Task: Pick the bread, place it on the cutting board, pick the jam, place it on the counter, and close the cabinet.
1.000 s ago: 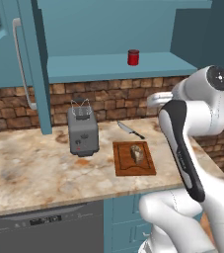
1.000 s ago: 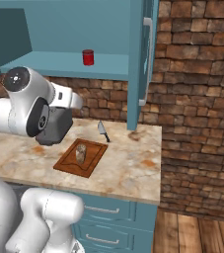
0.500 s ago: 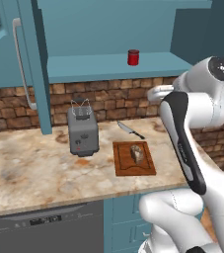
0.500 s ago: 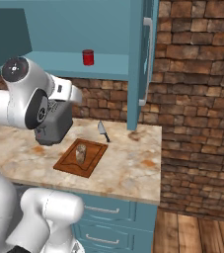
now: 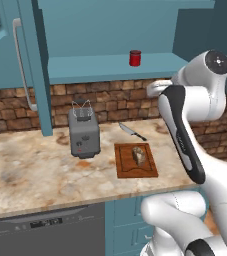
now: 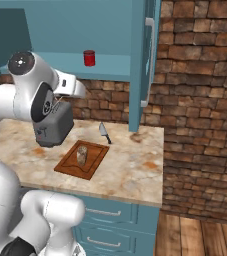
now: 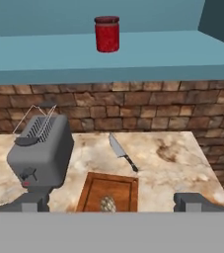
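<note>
Hand view, jam [image 7: 107, 33]: upright on the cabinet [image 5: 110, 67] shelf, untouched, well ahead of the hand and above it.
Bread [image 5: 139, 155]: already resting on the board [image 5: 135, 160], so the first half looks done.
Change: over the last second the arm has lifted away from the board and swung up toward the shelf.
Gripper [image 7: 111, 202]: fingers [image 7: 192, 201] spread wide, nothing between them.
Meaning: the jam pick is the step in hand; the reach has far to go.
Counter [image 5: 30, 172]: free spots beside the toaster [image 5: 83, 135] and knife [image 5: 131, 131].
Doors: both open; closing comes last.
</note>
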